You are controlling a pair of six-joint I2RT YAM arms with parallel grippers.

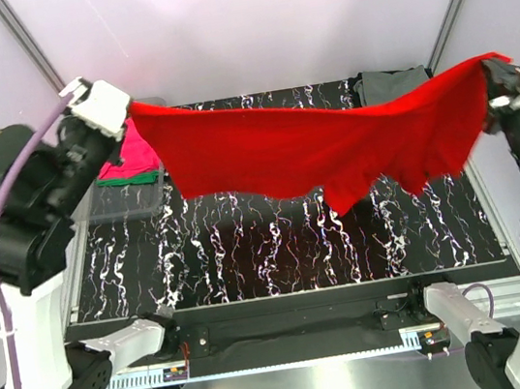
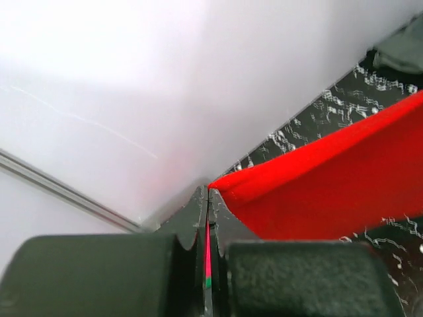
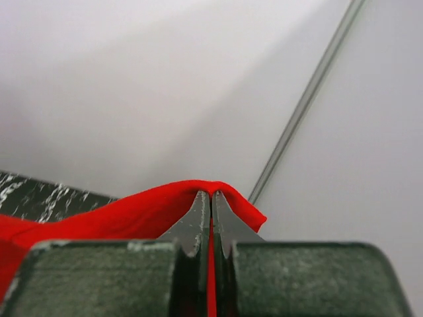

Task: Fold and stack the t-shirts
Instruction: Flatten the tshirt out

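Got a clear plastic bin (image 1: pixel 129 202) parked at the left edge of the table (image 1: pixel 278 250), up toward the far corner. Holds a magenta-pink t-shirt (image 1: pixel 138 146) sitting on top of a green t-shirt (image 1: pixel 131 180), with only a strip of the green peeking out underneath. Can't really tell how neatly either one is folded. Also spotting a grey t-shirt (image 1: pixel 389 85) lying at the far right corner of the table, outside the bin.

Now for the arms. Left side: reaching up and inward with the left gripper (image 1: pixel 127 112), raised well above the far left corner, just over the bin. Fingers pressed tight together on one end of the red t-shirt (image 1: pixel 312 148), hem coming off right at the tips in the wrist view. Same deal on the right: right gripper (image 1: pixel 498 73) held high over the right edge near the far corner, pinched closed on the opposite end, cloth humped over the fingertips.

Leaves the red t-shirt strung between the two like a washing line, spread across the far half of the table and hanging clear of the surface. Sags in the middle, with a ragged lower edge drooping lowest right of centre. Overlaps the grey one in the top view, but no telling whether touching.
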